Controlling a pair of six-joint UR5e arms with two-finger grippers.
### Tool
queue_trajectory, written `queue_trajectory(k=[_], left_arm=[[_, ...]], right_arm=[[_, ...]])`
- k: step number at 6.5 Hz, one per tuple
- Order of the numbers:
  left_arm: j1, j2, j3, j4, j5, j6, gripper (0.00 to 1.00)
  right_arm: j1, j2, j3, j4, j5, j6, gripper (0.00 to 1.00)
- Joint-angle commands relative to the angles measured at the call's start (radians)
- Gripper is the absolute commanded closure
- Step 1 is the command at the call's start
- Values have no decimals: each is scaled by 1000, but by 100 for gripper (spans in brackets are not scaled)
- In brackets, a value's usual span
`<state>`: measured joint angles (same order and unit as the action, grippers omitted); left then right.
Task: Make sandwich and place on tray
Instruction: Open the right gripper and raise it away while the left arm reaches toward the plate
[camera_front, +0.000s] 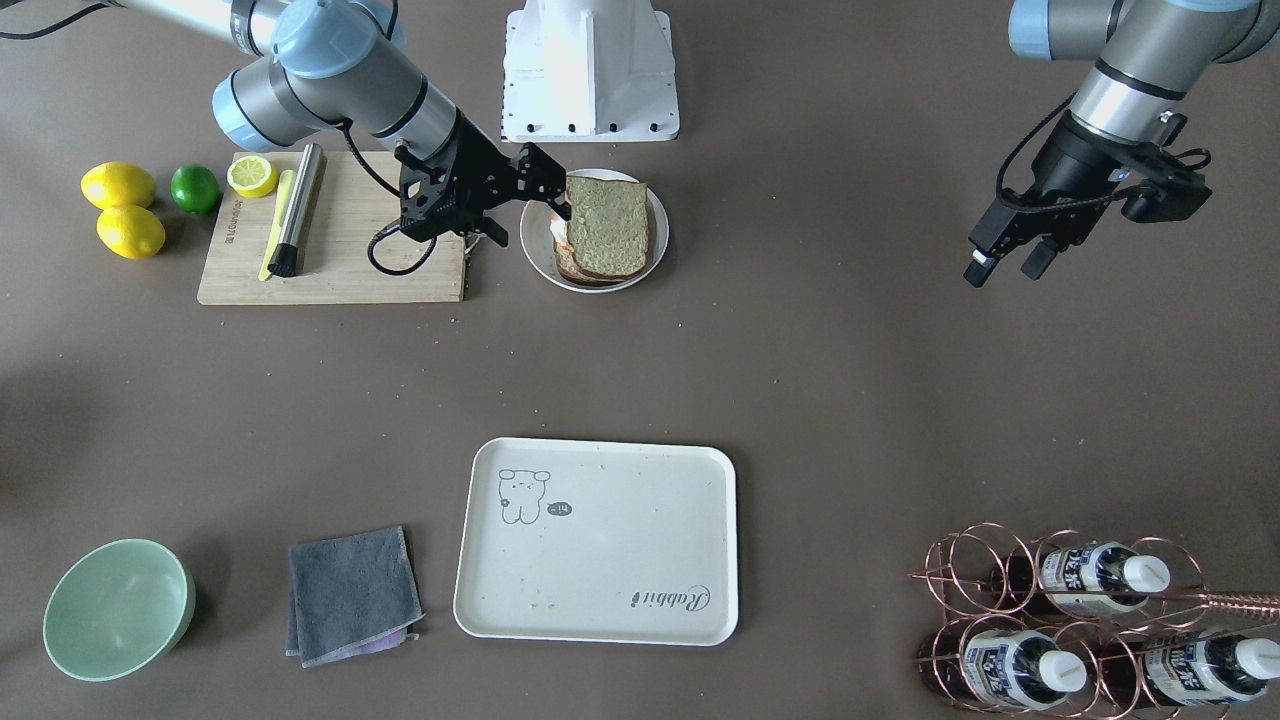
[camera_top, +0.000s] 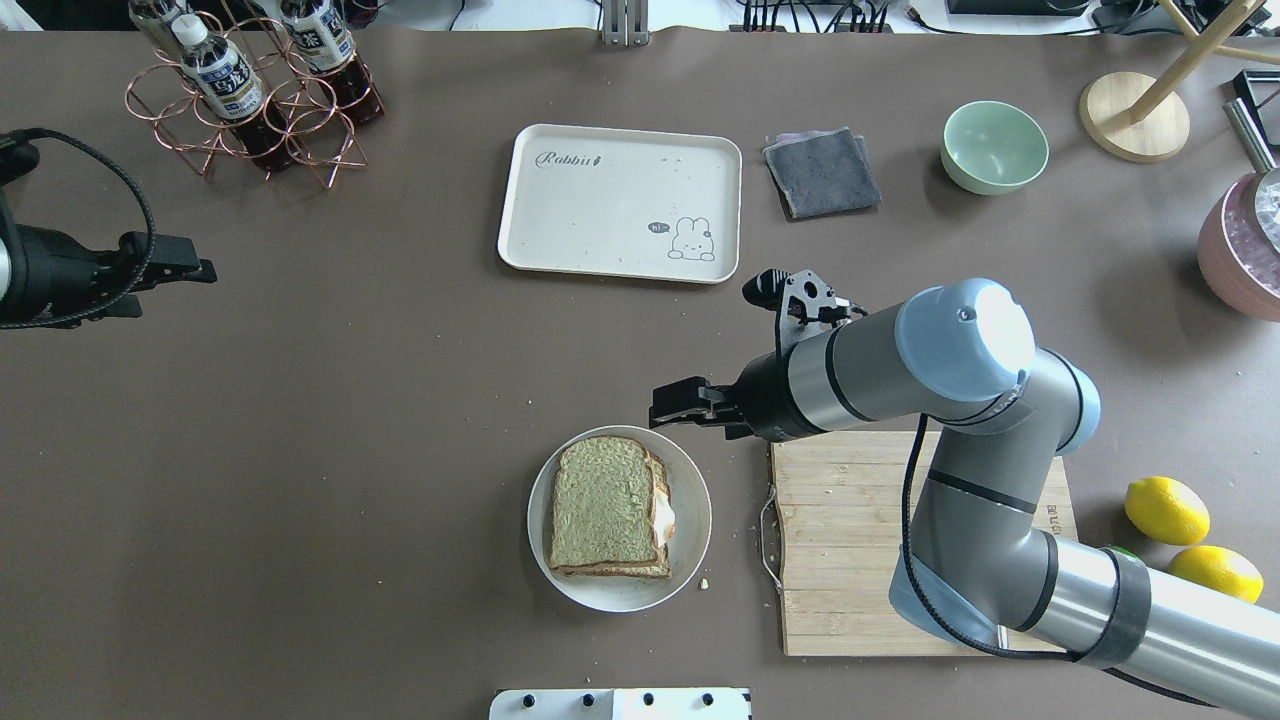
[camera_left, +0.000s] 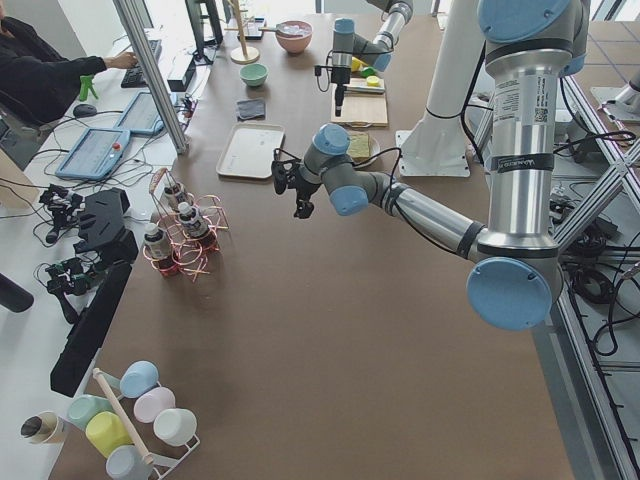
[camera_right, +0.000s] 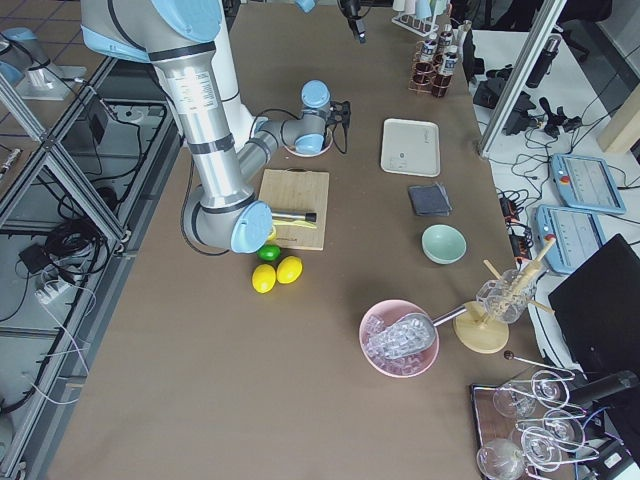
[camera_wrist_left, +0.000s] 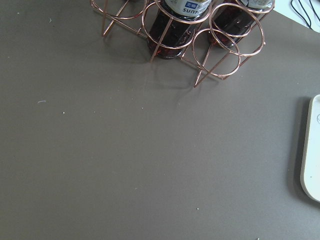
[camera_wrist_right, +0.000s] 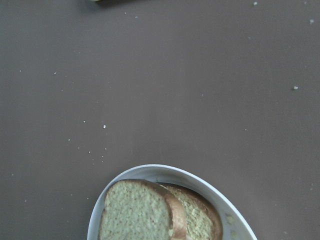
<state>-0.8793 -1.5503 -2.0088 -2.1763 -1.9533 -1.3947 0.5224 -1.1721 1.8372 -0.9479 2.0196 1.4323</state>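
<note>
The sandwich (camera_front: 607, 228), two brown bread slices with a white egg edge showing between them, lies on a round white plate (camera_front: 535, 250). It also shows in the overhead view (camera_top: 603, 505) and at the bottom of the right wrist view (camera_wrist_right: 150, 215). My right gripper (camera_front: 550, 185) is open and empty, hovering at the plate's edge beside the sandwich (camera_top: 662, 407). The cream tray (camera_front: 597, 540) with rabbit drawing lies empty across the table (camera_top: 620, 200). My left gripper (camera_front: 1005, 268) is open and empty, raised far to the side.
A wooden cutting board (camera_front: 340, 235) with a knife and half lemon lies beside the plate, with lemons (camera_front: 120, 205) and a lime past it. A grey cloth (camera_front: 352, 593) and green bowl (camera_front: 118, 608) sit beside the tray. A copper bottle rack (camera_front: 1090, 620) stands at the far corner.
</note>
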Motion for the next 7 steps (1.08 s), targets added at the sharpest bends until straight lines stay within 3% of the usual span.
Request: queue_trajectory(k=[1, 4, 5, 6, 7], left_arm=[[147, -65, -7, 0, 107, -129, 3], [398, -166, 4, 4, 322, -248, 4], [443, -178, 10, 4, 351, -248, 26], [477, -180, 24, 4, 397, -248, 40], [515, -198, 28, 4, 433, -248, 43]], right_arm=[[147, -24, 62, -115, 139, -9, 1], [333, -127, 67, -112, 295, -82, 1], [372, -164, 68, -108, 327, -95, 1], [376, -193, 80, -106, 338, -105, 1], [377, -196, 82, -106, 335, -105, 1]])
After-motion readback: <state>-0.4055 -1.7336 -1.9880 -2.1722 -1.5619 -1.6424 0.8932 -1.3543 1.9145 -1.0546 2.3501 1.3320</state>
